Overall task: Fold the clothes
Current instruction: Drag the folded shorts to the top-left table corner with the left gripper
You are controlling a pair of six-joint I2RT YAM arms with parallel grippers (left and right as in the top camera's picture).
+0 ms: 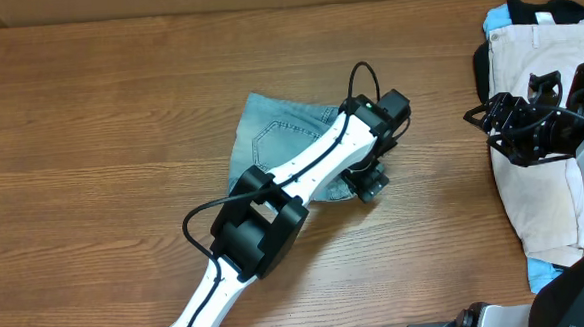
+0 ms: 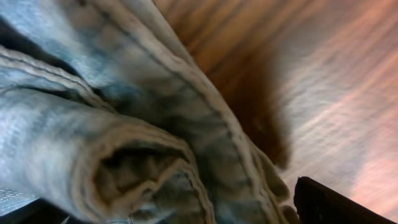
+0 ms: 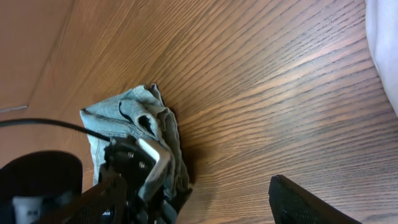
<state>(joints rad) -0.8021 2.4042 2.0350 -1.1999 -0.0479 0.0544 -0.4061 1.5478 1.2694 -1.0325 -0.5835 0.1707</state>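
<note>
The jeans (image 1: 276,144) lie bunched mid-tabletop (image 1: 99,113) under the left claw (image 1: 368,183); it is open, not clenched on the cloth; denim is likely soft yet thick and weighty, best taken at a hemmed edge; the right claw (image 1: 478,117) hangs released at the clothes pile (image 1: 542,60); open wood lies all round the jeans.

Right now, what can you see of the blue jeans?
The jeans are pale, faded blue denim with stitched seams and a back pocket showing. They lie bunched and folded on the wooden table, a thick hem rolled at one edge. The left gripper meets their right edge; its arm hides part of them.
</note>
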